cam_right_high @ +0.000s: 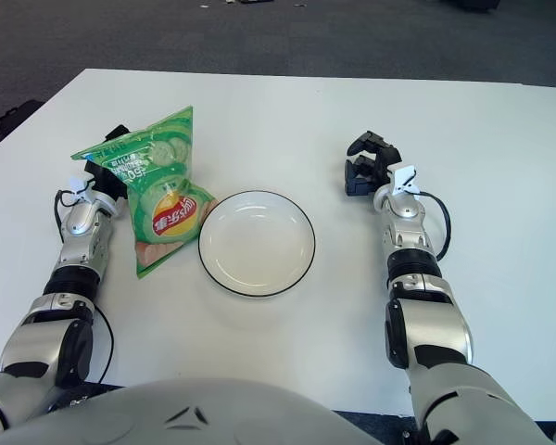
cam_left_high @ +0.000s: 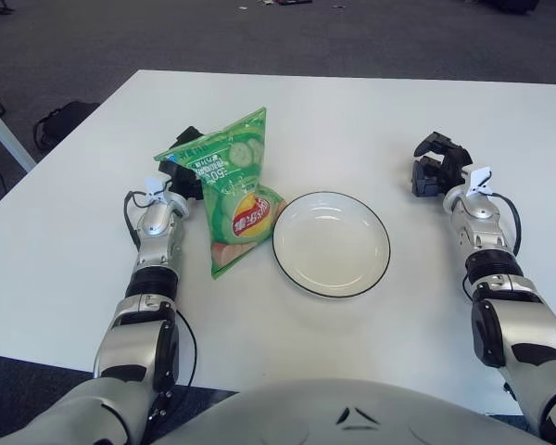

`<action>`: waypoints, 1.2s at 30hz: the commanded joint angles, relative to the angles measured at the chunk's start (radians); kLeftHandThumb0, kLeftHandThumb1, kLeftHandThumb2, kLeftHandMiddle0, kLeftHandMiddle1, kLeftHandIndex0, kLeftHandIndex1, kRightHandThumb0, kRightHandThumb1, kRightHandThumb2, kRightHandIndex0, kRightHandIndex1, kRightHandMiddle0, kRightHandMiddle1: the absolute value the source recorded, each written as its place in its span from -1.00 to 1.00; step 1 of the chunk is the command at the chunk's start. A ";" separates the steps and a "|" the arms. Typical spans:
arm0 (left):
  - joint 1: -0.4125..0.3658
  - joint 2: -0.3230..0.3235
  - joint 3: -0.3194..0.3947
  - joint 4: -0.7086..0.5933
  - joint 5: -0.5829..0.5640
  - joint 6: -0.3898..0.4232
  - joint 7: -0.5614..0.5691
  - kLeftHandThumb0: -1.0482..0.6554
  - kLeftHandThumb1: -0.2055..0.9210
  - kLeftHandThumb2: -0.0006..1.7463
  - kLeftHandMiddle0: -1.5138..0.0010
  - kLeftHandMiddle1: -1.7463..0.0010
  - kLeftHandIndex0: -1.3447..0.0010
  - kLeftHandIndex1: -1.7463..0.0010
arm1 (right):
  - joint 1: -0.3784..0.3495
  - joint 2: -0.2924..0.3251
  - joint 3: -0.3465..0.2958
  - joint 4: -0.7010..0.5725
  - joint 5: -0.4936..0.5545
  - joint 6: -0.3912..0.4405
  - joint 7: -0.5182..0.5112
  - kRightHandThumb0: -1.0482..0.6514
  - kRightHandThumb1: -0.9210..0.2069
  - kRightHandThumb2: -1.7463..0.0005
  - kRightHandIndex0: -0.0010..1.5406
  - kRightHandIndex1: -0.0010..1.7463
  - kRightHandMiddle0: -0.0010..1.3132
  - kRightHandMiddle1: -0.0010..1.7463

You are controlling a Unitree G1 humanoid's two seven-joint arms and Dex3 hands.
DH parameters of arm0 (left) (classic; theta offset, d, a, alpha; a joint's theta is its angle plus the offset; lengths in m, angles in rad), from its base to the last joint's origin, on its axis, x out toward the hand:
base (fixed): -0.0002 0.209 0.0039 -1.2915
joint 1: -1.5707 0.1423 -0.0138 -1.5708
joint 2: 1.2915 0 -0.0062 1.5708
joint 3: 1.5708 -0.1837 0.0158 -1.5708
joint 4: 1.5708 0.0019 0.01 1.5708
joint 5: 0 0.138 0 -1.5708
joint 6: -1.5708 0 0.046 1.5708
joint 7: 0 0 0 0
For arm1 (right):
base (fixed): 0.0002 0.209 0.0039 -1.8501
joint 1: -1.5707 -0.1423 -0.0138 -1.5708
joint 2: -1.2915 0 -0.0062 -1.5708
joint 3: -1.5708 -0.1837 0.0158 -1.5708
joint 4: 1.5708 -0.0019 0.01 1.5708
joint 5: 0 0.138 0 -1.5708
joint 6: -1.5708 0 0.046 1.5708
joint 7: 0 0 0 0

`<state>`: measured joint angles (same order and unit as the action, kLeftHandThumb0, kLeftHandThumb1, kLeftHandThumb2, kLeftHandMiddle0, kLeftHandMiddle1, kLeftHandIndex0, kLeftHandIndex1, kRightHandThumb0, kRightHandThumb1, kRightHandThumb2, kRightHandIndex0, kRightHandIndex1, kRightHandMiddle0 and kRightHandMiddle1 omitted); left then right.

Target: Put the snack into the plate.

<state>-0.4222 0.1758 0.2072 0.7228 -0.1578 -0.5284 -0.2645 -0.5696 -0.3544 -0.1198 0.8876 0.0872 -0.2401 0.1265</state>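
**Q:** Which step is in hand?

**A:** The grasp; my left hand (cam_left_high: 183, 170) is at the upper left edge of the chip bag (cam_left_high: 230, 190), mostly hidden behind it; whether its fingers have closed on the bag I cannot tell. The bag stands tilted on the table (cam_left_high: 352, 120), at 9 o'clock from the plate (cam_left_high: 332, 243), just beside its rim.

**Q:** And the next move?

**A:** Judged: confirm the hold, then carry the bag toward 3 o'clock and lower it into the plate. My right hand (cam_left_high: 435, 167) sits idle at 2 o'clock, fingers curled, holding nothing.
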 commanded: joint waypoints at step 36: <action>0.408 0.250 0.082 -0.588 0.401 0.124 0.311 -0.16 0.28 0.22 -0.04 -0.96 0.39 -1.00 | 0.058 0.026 0.037 0.034 -0.036 0.079 -0.003 0.22 0.50 -0.84 0.04 1.00 -0.16 1.00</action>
<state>-0.0405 0.3637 0.2922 0.1755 0.1323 -0.3523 -0.0032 -0.5696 -0.3485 -0.1060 0.8717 0.0871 -0.2296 0.1151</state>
